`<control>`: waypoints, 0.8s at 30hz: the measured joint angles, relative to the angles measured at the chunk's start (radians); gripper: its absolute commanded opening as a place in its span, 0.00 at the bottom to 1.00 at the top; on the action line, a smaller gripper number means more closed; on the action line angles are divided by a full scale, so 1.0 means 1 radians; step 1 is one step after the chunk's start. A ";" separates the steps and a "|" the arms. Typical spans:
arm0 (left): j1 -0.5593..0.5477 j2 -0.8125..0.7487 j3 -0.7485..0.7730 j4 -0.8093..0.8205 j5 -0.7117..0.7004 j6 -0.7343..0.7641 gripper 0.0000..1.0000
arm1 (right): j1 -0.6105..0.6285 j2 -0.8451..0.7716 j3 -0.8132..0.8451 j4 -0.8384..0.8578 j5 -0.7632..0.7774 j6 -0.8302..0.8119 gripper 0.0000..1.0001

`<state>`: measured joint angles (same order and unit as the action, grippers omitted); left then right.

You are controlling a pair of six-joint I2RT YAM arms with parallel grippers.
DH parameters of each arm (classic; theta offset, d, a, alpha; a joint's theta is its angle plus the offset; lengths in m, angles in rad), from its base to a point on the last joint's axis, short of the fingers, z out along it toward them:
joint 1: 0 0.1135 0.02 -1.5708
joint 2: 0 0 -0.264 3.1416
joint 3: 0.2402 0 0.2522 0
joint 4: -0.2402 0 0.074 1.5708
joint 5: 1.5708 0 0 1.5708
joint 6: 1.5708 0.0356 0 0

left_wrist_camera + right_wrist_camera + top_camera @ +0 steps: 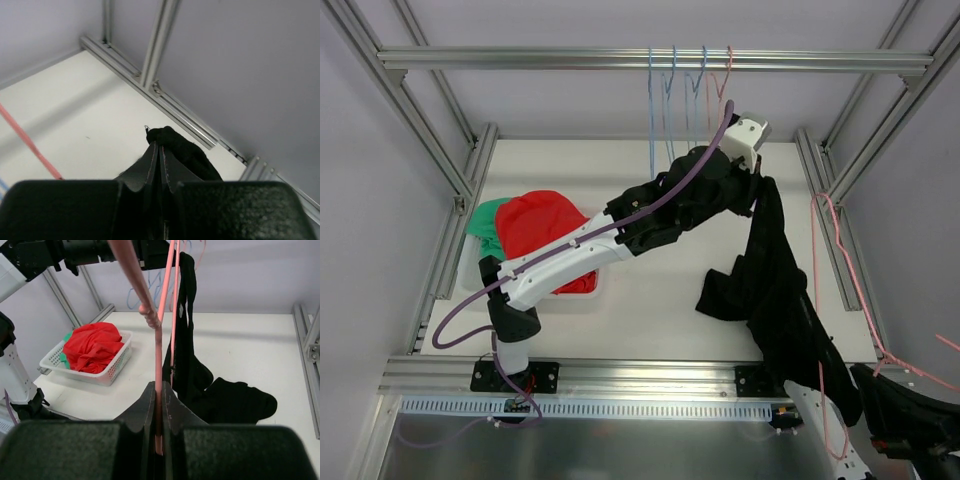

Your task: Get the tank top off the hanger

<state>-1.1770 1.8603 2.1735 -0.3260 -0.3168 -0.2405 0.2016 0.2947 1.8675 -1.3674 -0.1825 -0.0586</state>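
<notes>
The left gripper (159, 148) is clamped on a bunched edge of the black tank top (186, 150), probably a strap, which juts just past its fingertips. The right gripper (159, 392) is closed on the pink hanger (158, 357). The wire rises ahead of its jaws, with the garment draped alongside and pooling on the table (260, 350) beyond.

The step in hand looks like peeling the strap off the hanger. Next, the left arm likely needs to draw the fabric clear of the wire while the right holds firm.

The frame rail (175, 110) and wall lie close ahead of the left gripper, and spare hangers (651, 110) hang just beside it. Open tabletop lies below it.
</notes>
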 measured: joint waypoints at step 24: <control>-0.175 -0.127 -0.849 0.291 0.194 -0.158 0.00 | 0.016 0.119 -0.671 0.912 0.378 -0.067 0.00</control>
<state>-1.3521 1.7329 1.3247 -0.0345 -0.1230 -0.3985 0.2180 0.4141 1.1965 -0.4553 0.1955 -0.1253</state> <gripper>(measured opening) 0.006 0.040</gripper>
